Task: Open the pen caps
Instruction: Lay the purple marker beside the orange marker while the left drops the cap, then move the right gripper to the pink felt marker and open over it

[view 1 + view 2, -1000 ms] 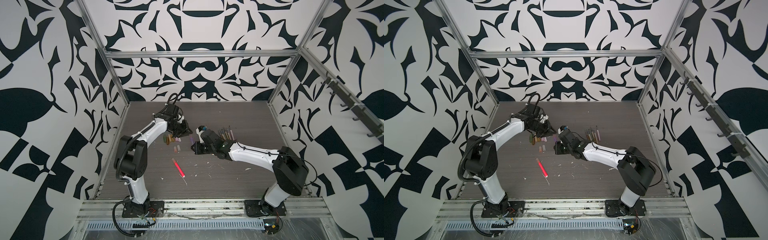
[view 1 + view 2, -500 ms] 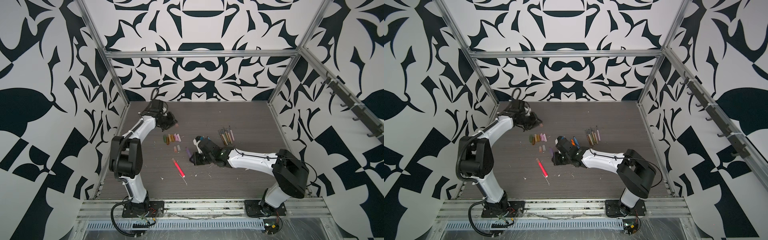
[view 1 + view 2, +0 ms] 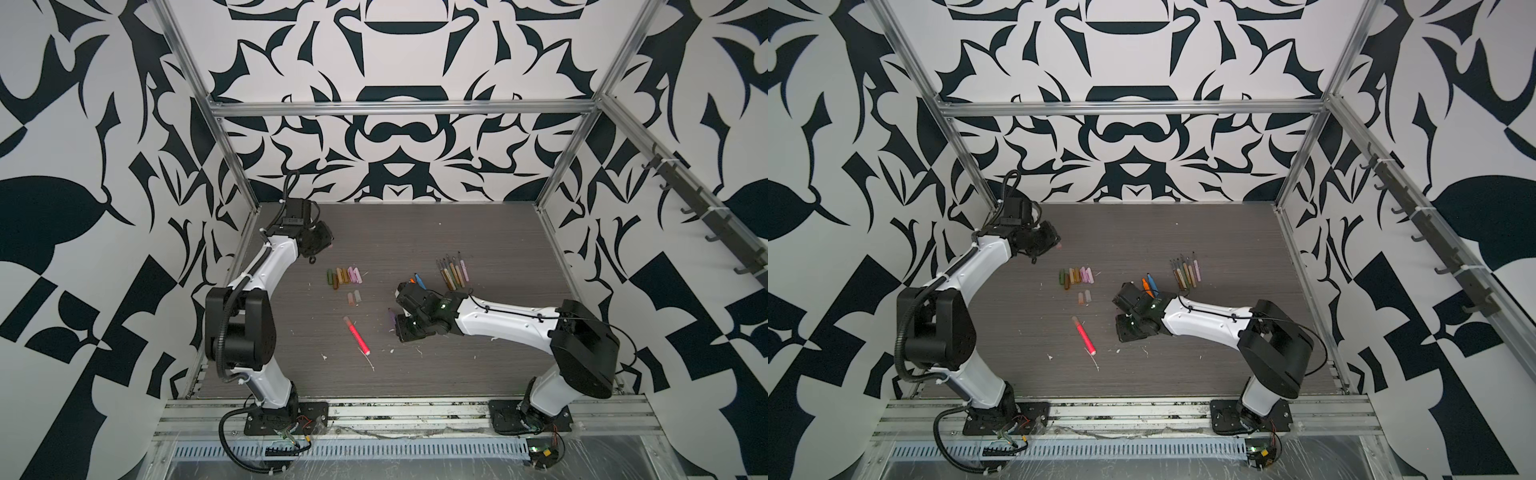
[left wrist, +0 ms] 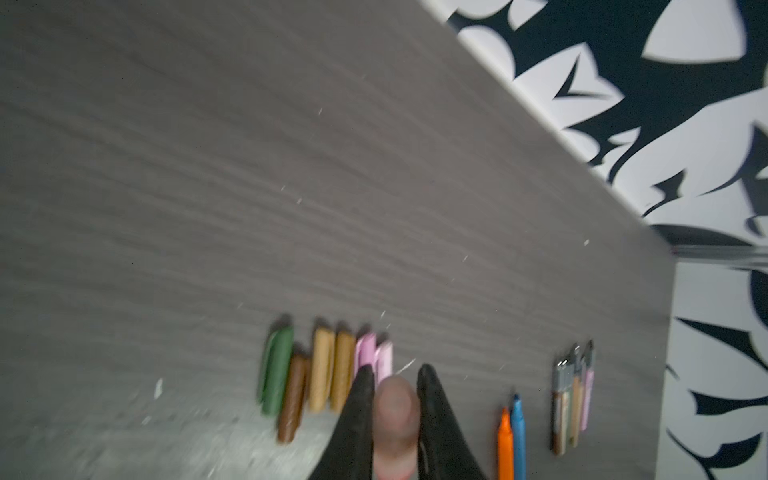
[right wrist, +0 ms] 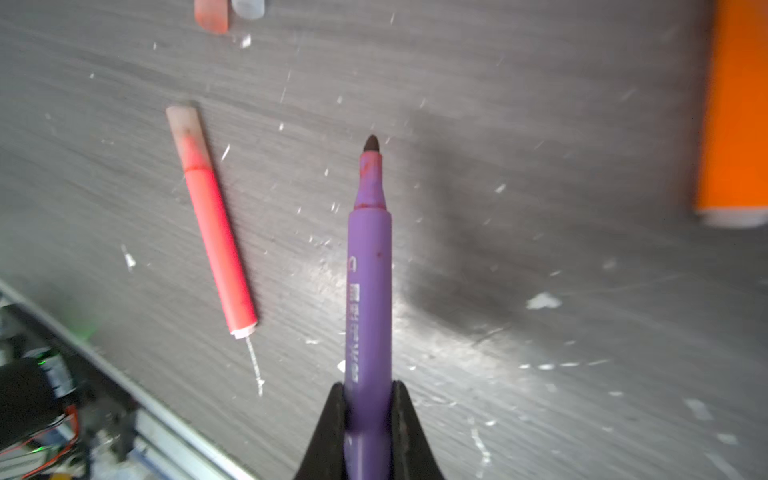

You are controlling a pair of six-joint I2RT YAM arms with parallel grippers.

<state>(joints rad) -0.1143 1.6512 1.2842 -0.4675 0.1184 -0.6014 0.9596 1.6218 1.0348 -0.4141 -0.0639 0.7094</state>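
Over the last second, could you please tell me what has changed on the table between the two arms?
The left gripper, shut on a pale translucent pinkish cap, swung away to the back left. The right gripper, shut on the uncapped purple marker, drew back toward the front edge. The row of muted caps, the slim pens and the capped bright pink marker stayed put.

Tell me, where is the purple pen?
The purple pen is pinched, uncapped, in the right gripper; in a top view it is just right of the pink pen.
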